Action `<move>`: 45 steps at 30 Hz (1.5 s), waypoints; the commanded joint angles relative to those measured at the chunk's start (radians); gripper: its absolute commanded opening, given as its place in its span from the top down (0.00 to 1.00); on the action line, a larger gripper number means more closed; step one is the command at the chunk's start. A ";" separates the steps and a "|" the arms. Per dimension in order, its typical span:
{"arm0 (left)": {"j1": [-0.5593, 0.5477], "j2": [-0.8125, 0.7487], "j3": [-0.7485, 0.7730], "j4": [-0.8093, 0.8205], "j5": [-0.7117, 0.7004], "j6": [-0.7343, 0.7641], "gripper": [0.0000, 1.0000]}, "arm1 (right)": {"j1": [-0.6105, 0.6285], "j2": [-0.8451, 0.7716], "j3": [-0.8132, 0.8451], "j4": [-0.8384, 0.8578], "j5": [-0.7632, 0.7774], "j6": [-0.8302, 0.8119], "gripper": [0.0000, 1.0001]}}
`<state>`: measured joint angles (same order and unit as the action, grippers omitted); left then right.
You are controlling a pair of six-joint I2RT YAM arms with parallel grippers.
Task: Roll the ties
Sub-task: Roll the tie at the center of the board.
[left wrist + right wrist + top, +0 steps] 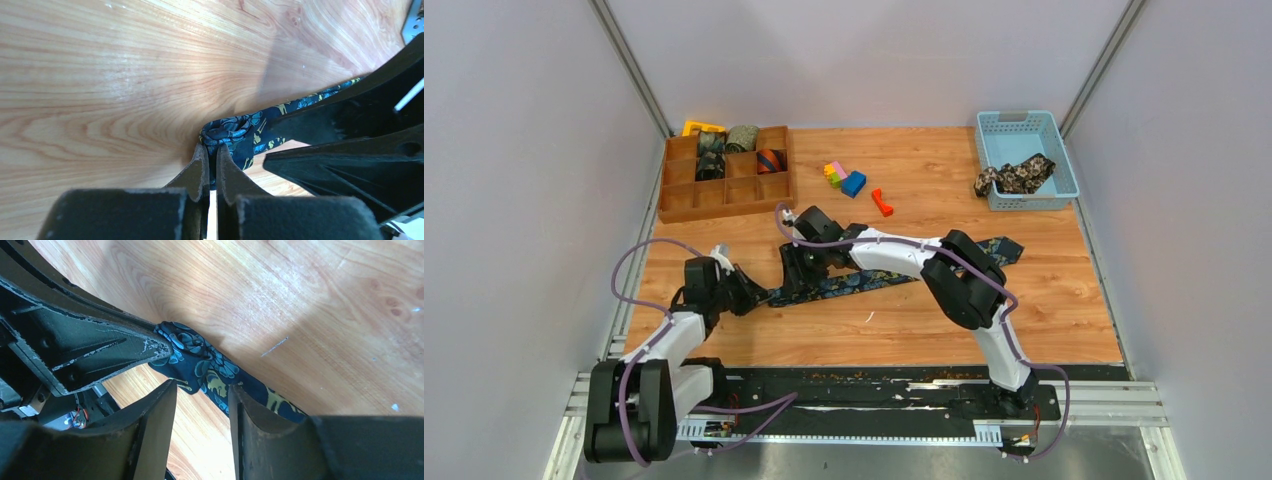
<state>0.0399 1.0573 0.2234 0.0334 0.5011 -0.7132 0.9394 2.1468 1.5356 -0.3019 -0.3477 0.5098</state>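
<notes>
Table (pixel 1064 300): wood-grain top
Middle: navy paisley tie (pixel 854 285), stretched left to right
Far left: wooden divided tray (pixel 724 210)
Far centre: coloured blocks (pixel 846 178)
Far right: blue basket (pixel 1034 200)

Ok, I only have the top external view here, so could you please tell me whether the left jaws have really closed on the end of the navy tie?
Observer: Yes. In the left wrist view the left gripper has its jaws shut on the navy paisley tie, right at its end.
Operator: Thank you. Is there any roll there yet?
Observer: Yes, a small coil of fabric sits just past the fingertips, lying on the table.
Operator: And the right jaws?
Observer: In the right wrist view the right gripper has its jaws apart over the tie, not pinching it.
</notes>
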 commanded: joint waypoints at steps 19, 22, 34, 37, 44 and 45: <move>-0.114 -0.123 0.162 -0.349 -0.255 0.098 1.00 | 0.025 -0.106 -0.014 0.010 0.007 0.003 0.81; -0.136 -0.119 0.174 -0.365 -0.276 0.101 1.00 | 0.034 -0.074 0.007 0.021 -0.008 0.009 0.84; -0.174 -0.120 0.234 -0.435 -0.303 0.116 1.00 | 0.048 0.002 0.051 0.064 -0.027 0.029 0.90; -0.180 -0.117 0.241 -0.440 -0.306 0.117 1.00 | 0.053 0.017 0.060 0.068 -0.030 0.032 0.91; -0.195 -0.101 0.270 -0.470 -0.310 0.122 1.00 | 0.067 0.054 0.088 0.069 -0.038 0.036 0.92; -0.197 -0.097 0.279 -0.478 -0.311 0.125 1.00 | 0.069 0.058 0.090 0.070 -0.040 0.037 0.92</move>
<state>-0.1467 0.9516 0.4412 -0.4183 0.1982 -0.6147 0.9924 2.1853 1.5772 -0.2756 -0.3698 0.5270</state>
